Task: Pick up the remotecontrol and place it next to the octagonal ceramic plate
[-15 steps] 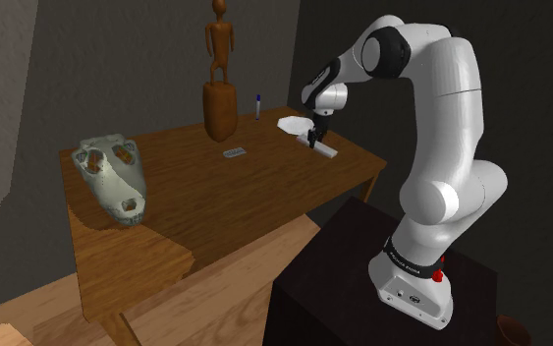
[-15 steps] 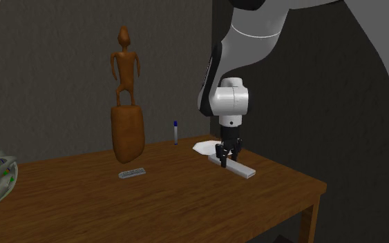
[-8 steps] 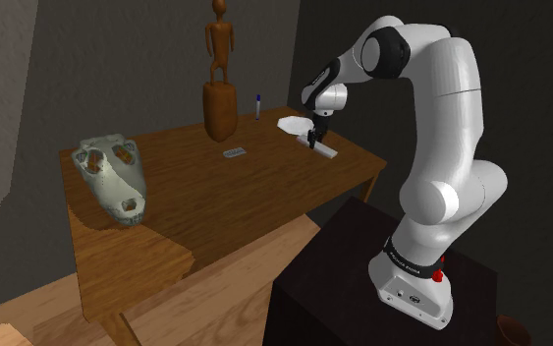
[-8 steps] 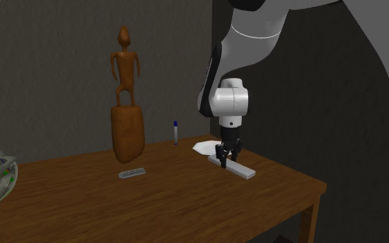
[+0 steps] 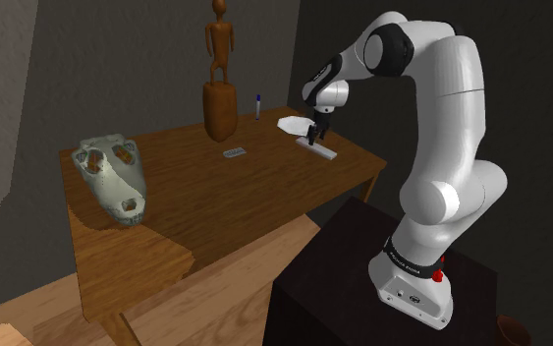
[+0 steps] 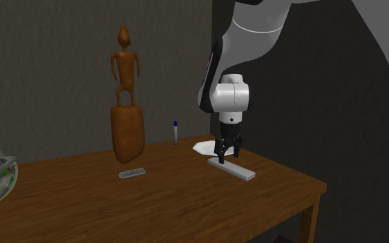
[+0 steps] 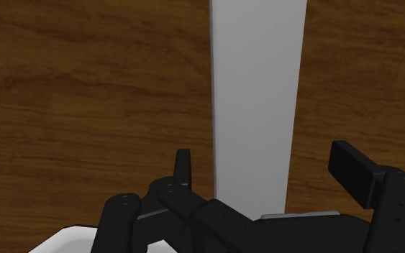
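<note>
The remote control [image 5: 321,151] is drawn as a long flat white bar. It lies on the wooden table right beside the white angular plate [image 5: 292,124], toward the table's edge nearest the arm. In the second exterior view the bar [image 6: 235,169] rests flat, one end close to the plate [image 6: 205,147]. My gripper [image 6: 224,157] hangs just above that end, open, and touches nothing. In the wrist view the bar [image 7: 257,93] runs away from the gripper [image 7: 265,169], between fingers [image 7: 183,167] that stand clear of its sides. A corner of the plate [image 7: 64,241] shows beside the hand.
A tall brown carved figure [image 5: 219,84] stands at the back of the table. An upright blue-tipped pen [image 5: 257,105] is near it. A small grey flat object [image 5: 235,152] lies mid-table, and a pale skull [image 5: 115,177] sits at the shoulder view's left. The dark stand [image 5: 362,285] is below.
The fingers have parted and let go of the white bar, which now lies on the table. The hand has risen slightly above it.
</note>
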### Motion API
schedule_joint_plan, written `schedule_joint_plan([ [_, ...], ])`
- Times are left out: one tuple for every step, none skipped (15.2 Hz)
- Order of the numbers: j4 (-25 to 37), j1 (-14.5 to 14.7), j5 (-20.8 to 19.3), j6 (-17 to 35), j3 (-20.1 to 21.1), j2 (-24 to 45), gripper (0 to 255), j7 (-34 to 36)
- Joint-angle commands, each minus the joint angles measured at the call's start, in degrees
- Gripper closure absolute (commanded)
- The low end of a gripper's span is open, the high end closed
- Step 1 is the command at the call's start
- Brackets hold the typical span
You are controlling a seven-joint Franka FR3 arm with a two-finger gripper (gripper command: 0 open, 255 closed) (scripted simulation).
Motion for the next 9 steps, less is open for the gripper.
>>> schedule_joint_plan([
  [0.1,0.5,-0.7,-2.5,-0.5,-2.4,0,0.5],
  [0.3,0.6,-1.0,-3.6,-0.7,-3.4,0,0.7],
  [0.3,0.6,-1.0,-3.6,-0.7,-3.4,0,0.7],
  [0.2,0.6,-1.0,-3.6,-0.7,-3.4,0,0.7],
  [0.3,0.6,-1.0,-3.6,-0.7,-3.4,0,0.7],
  [0.3,0.6,-1.0,-3.6,-0.7,-3.4,0,0.7],
  [0.3,0.6,-1.0,-3.6,-0.7,-3.4,0,0.7],
  [0.3,0.6,-1.0,-3.6,-0.7,-3.4,0,0.7],
  [0.3,0.6,-1.0,-3.6,-0.7,-3.4,0,0.7],
])
